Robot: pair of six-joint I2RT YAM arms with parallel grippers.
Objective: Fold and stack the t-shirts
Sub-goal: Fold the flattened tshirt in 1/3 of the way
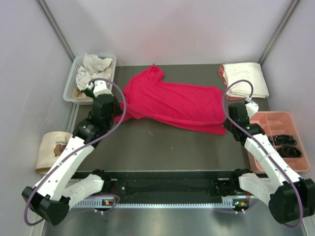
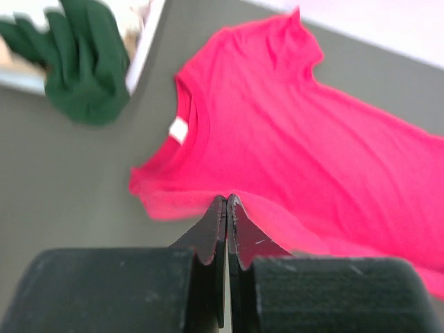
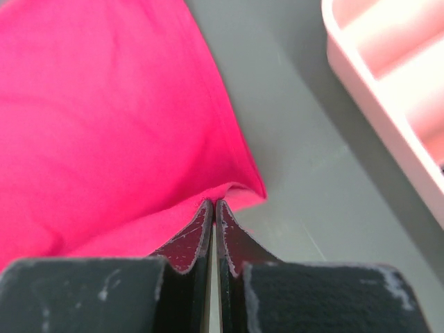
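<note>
Overhead, the red t-shirt (image 1: 172, 101) is lying spread crosswise on the dark table (image 1: 162, 147), neck end toward the left and hem toward the right. The left gripper (image 1: 119, 113) is sitting at the shirt's left sleeve edge and the right gripper (image 1: 227, 124) at its near right hem corner, though this view is not showing how their jaws stand. A clear bin (image 1: 70, 88) at the far left is holding a crumpled cream-white shirt (image 1: 96, 64), a folded white shirt (image 1: 246, 78) is resting at the far right, a pink tray (image 1: 300, 164) is sitting by the right arm, and a beige bag (image 1: 51, 150) is lying off the table's left side.

Next, from the left wrist, the left gripper (image 2: 227, 201) is pressing its jaws together on a raised fold of the red t-shirt (image 2: 298, 139), near the sleeve below the white neck label (image 2: 178, 130). A dark green shirt (image 2: 83, 62) is hanging over the clear bin (image 2: 147, 38).

Lastly, from the right wrist, the right gripper (image 3: 214, 203) is pinching the red t-shirt (image 3: 104, 118) at its puckered hem corner, with the pink tray (image 3: 368, 76) lying apart to the right.
</note>
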